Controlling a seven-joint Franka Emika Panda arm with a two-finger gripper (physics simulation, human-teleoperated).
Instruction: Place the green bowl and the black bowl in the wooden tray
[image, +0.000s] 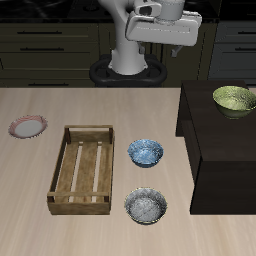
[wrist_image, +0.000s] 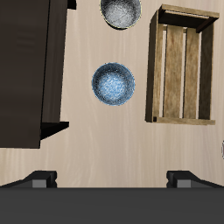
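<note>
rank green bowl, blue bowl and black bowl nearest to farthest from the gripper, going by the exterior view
The gripper hangs open above the table's back.
1. Green bowl, up on the dark cabinet, and blue bowl, on the table beside the tray: too close to call.
2. Black bowl, nearest the table's front edge: plainly farthest.

I count three bowls: one green bowl (image: 234, 99), one black bowl (image: 145, 207), one blue bowl (image: 146, 152). One wooden tray (image: 83, 169). One small plate (image: 27, 127). One dark cabinet (image: 225, 150). One gripper (image: 168, 22).
</note>
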